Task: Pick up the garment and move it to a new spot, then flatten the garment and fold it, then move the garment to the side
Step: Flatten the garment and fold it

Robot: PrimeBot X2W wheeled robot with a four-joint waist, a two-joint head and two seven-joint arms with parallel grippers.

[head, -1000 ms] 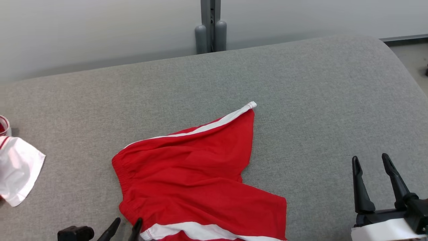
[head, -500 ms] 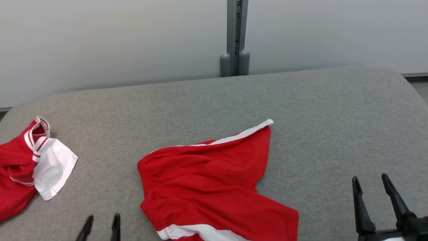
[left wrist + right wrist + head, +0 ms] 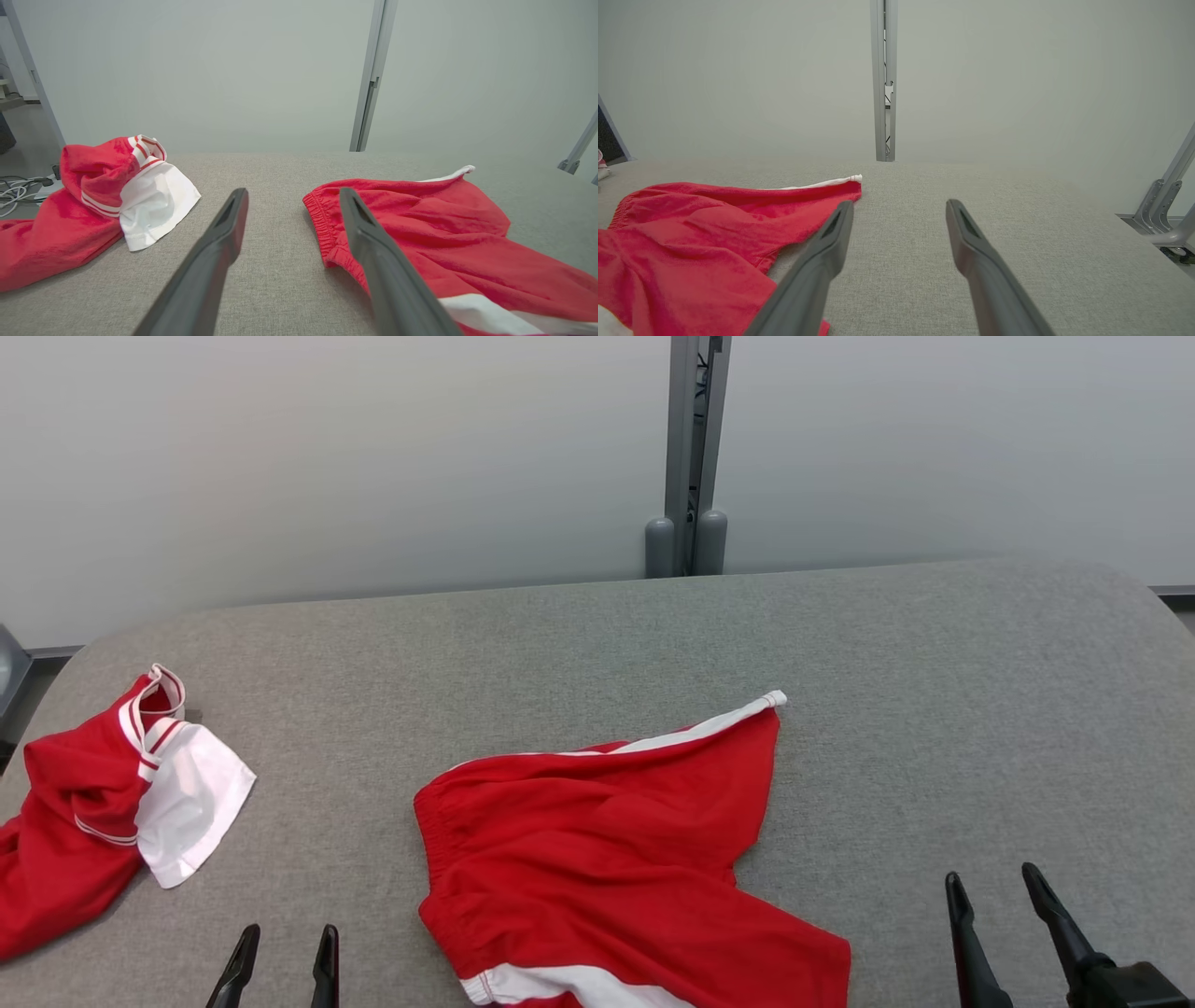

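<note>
Looking at red shorts (image 3: 597, 859): lying rumpled at 6 o'clock on grey padded table (image 3: 934, 691), waistband (image 3: 431, 845) on their 9 o'clock side, one leg pointing to 1 o'clock. Prob. light, floppy fabric, so will sag and bunch when lifted. Best pinch: waistband corners, 1 per gripper. L gripper (image 3: 290, 931) and R gripper (image 3: 991, 875) both spread apart, empty, clear of cloth. Red/white jersey (image 3: 93, 821) sits at 9 o'clock, separate.
</note>
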